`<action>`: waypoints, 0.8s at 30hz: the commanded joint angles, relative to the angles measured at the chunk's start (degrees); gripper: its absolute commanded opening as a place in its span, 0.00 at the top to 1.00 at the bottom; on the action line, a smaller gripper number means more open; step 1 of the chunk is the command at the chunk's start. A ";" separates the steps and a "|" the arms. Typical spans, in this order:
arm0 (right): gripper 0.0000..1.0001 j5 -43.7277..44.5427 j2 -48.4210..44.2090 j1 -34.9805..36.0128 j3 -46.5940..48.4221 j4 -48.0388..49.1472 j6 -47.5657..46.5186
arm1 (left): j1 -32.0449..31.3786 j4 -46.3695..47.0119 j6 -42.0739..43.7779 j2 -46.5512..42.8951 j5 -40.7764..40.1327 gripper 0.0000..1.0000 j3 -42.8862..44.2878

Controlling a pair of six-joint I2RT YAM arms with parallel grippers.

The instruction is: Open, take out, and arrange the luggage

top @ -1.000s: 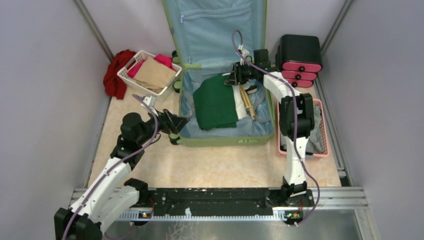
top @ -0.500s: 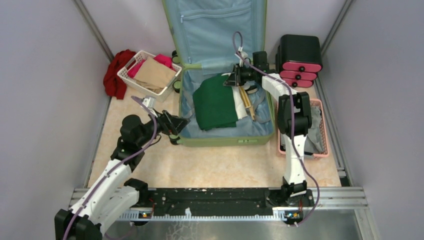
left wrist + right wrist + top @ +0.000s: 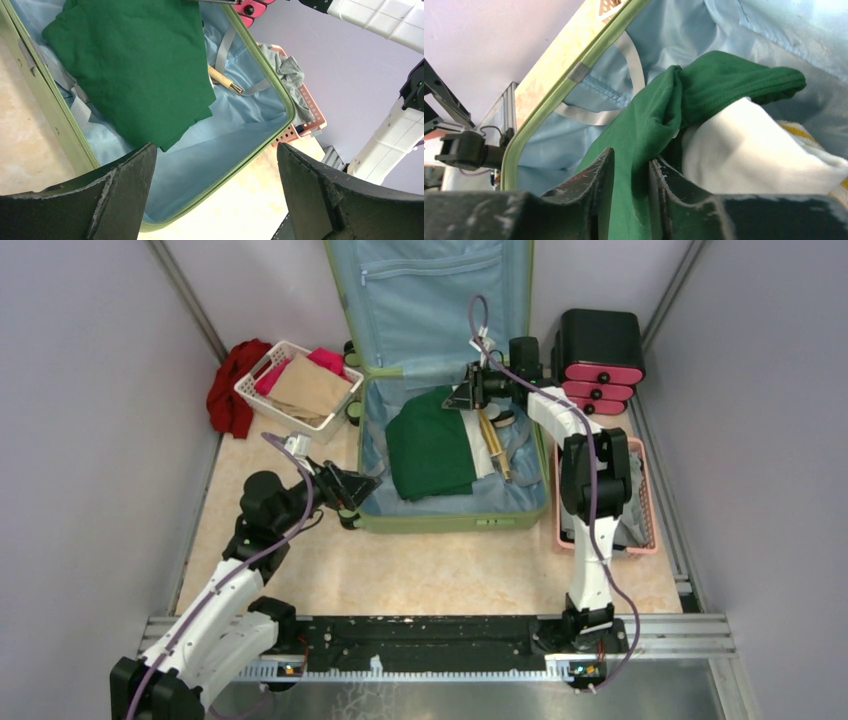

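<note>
Right end effector (image 3: pixel 630 172) is slightly open around the green cloth (image 3: pixel 724 82) inside the suitcase (image 3: pixel 450 522). Left end effector (image 3: pixel 362 485) gapes open at its near-left corner.

Our left gripper (image 3: pixel 358 485) stands wide apart, pointing three o'clock; our right arm (image 3: pixel 590 480) reaches to twelve o'clock, right gripper (image 3: pixel 631 165) pointing nine, slightly open around green cloth (image 3: pixel 724 85).

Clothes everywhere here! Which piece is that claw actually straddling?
The dark green garment inside the luggage: the right gripper is slightly open around its bunched edge. The red cloth at the far left and the grey cloth in the pink basket lie untouched.
</note>
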 commanded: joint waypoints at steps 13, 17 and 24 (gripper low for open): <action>0.48 4.33 5.31 2.28 6.82 -3.06 -0.78 | -0.16 2.71 -1.74 -0.84 0.92 0.04 -1.57; 0.48 5.72 6.83 3.29 8.09 -4.59 -1.95 | -0.18 3.09 -1.64 0.23 1.19 0.04 -0.91; 0.79 4.03 5.48 3.46 9.11 -5.42 -3.47 | -0.23 2.42 -1.33 0.04 1.19 0.04 -0.48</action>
